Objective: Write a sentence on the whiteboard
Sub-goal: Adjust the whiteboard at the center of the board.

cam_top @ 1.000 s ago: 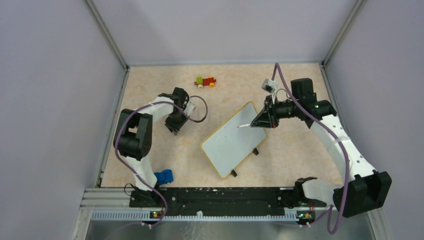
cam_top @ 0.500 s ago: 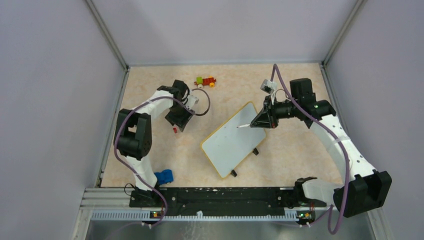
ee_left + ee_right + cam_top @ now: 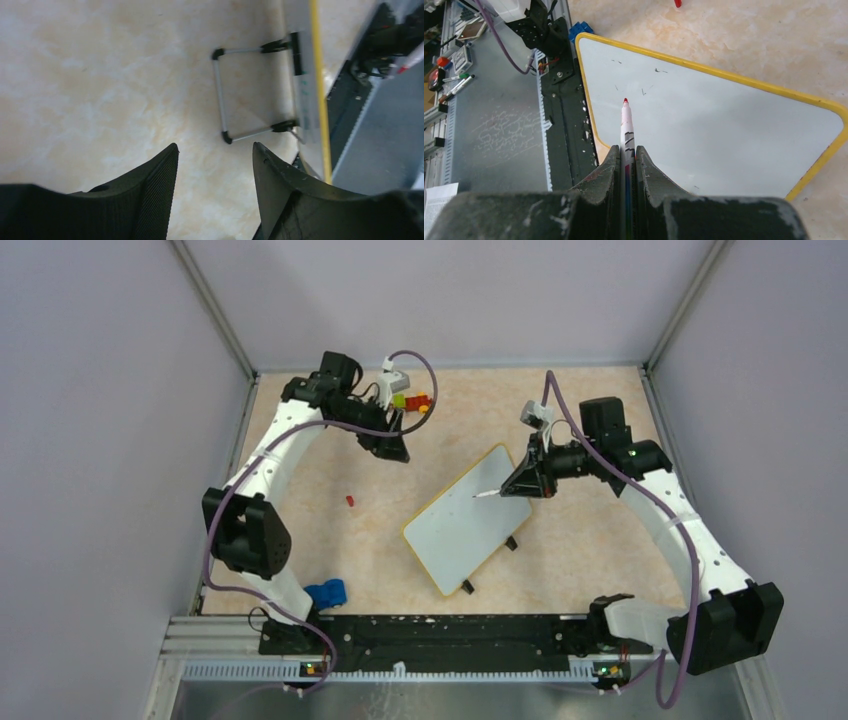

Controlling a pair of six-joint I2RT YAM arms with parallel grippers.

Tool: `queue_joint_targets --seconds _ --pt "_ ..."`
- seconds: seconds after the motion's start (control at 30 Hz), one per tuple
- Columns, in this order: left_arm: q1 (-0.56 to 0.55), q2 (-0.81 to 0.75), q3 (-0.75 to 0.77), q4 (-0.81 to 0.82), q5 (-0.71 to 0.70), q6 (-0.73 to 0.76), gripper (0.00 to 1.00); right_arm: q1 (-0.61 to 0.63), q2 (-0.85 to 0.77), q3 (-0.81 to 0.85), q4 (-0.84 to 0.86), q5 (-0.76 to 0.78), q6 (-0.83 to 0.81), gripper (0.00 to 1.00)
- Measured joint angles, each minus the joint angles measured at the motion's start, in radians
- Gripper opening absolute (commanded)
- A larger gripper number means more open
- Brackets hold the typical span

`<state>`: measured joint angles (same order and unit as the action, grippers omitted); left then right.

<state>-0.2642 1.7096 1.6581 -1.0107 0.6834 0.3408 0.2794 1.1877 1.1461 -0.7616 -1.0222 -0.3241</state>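
Lying propped on a wire stand just below and ahead of the right gripper, the whiteboard shows a glossy face that is bare except for a few faint dark specks. No red words are on it, so I judge the writing step as about to start.

Well off to that gripper's left, past the board's far corner, the left gripper hangs over the table with its jaws spread and nothing between them. The right gripper's jaws are pressed together on an uncapped red marker. It juts straight out past the fingertips, its tip over the board, though I cannot tell whether it touches. A small red piece, likely the marker's cap, lies nearer the left gripper.

Next, the left gripper needs to go to the board's edge to steady it, while the marker stays where it is. The first letter should start close to an edge, leaving room for the whole sentence.
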Motion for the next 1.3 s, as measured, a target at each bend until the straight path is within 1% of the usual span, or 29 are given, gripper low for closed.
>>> queue_joint_targets --seconds 0.17,0.27,0.37,0.5,0.7,0.8,0.97,1.07,1.2,1.3 --pt "-0.006 0.003 0.000 -0.011 0.267 -0.006 0.60 0.000 0.000 0.000 -0.010 -0.026 -0.024 0.00" --pt "-0.020 0.013 0.000 -0.011 0.362 -0.010 0.61 0.000 0.000 0.000 -0.010 -0.034 -0.025 0.00" --pt "-0.042 0.030 -0.013 -0.006 0.410 -0.025 0.61 0.000 0.000 0.000 -0.010 -0.038 -0.026 0.00" --pt "-0.097 0.051 -0.048 0.006 0.412 -0.048 0.59 0.000 0.000 0.001 -0.024 -0.042 -0.043 0.00" --pt "-0.194 0.093 -0.056 0.011 0.380 -0.051 0.46 0.000 0.005 0.014 -0.068 -0.045 -0.083 0.00" --pt "-0.224 0.108 -0.056 0.008 0.369 -0.043 0.37 0.000 0.005 0.015 -0.085 -0.045 -0.103 0.00" --pt "-0.251 0.136 -0.056 -0.015 0.343 -0.019 0.16 0.000 0.005 0.016 -0.128 -0.051 -0.140 0.00" --pt "-0.253 0.147 -0.038 -0.053 0.328 -0.018 0.08 0.000 0.005 0.021 -0.157 -0.056 -0.163 0.00" --pt "-0.267 0.175 0.013 -0.126 0.298 0.035 0.05 0.002 0.005 0.034 -0.181 -0.065 -0.183 0.00" --pt "-0.277 0.203 0.052 -0.158 0.278 0.071 0.05 0.005 0.006 0.034 -0.191 -0.067 -0.195 0.00"
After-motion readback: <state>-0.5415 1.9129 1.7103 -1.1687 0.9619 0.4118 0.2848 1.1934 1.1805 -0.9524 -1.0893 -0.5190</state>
